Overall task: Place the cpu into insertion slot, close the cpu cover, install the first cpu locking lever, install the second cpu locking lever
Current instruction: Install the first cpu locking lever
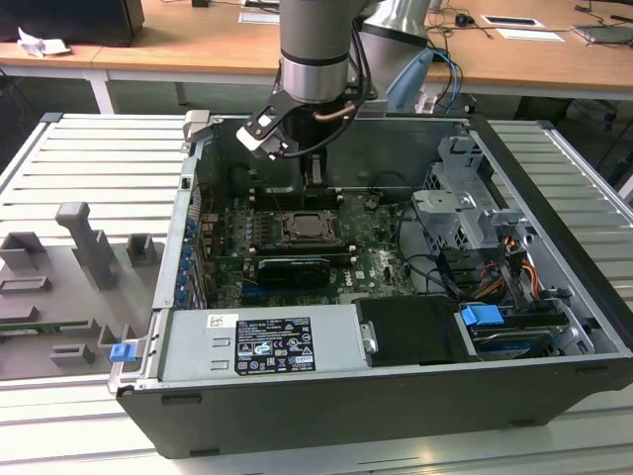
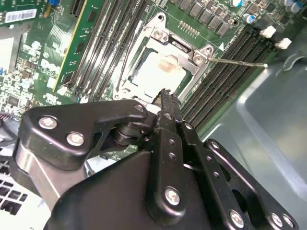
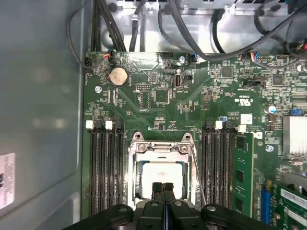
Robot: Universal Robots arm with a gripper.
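Observation:
The cpu point(image 3: 160, 173) lies pale and square in the insertion slot point(image 1: 312, 230) on the green board; it also shows in the second wrist view as a tan face point(image 2: 158, 72). The silver cpu cover point(image 3: 160, 146) lies flat around it as a frame. A thin wire locking lever point(image 3: 197, 175) runs along one side of the socket and sticks out past the memory slots point(image 2: 237, 61). My gripper point(image 3: 163, 188) hangs just above the socket's near edge, fingers pressed together and shut on nothing. In the exterior view the gripper point(image 1: 315, 170) is over the board inside the case.
Black memory slots point(image 3: 103, 167) flank the socket, with a green memory module point(image 3: 242, 172) on one side. Cables point(image 3: 192, 28) and a coin battery point(image 3: 118, 75) sit beyond. The case holds a drive cage point(image 1: 465, 208) and power supply point(image 1: 262, 341). Grey fixtures point(image 1: 94, 242) stand at the exterior view's left.

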